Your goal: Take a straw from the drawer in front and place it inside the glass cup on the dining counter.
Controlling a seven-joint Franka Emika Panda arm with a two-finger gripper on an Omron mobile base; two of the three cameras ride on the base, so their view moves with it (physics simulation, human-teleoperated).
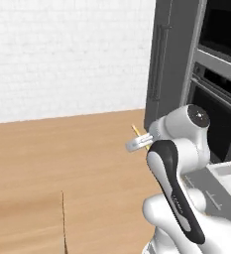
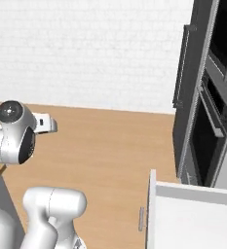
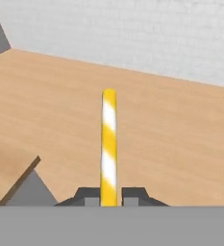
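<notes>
Fingers [image 3: 108,197] closed on the yellow-and-white striped straw [image 3: 108,144], which projects straight out from between the tips. Beyond the tips lie the wood floor [image 3: 171,139] and white brick wall [image 3: 132,33]. The open drawer [image 2: 193,214] sits behind the fingers.

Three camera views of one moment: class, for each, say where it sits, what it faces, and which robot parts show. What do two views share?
Left base view: behind the arm's left, facing wood floor, white brick wall, dark oven tower; arm at lower right.
Right base view: behind its right, facing the same; arm lower left, open drawer lower right.
Hand view: on the hand, along the gripper shut on the straw.
Shared: the straw, floor, wall.
</notes>
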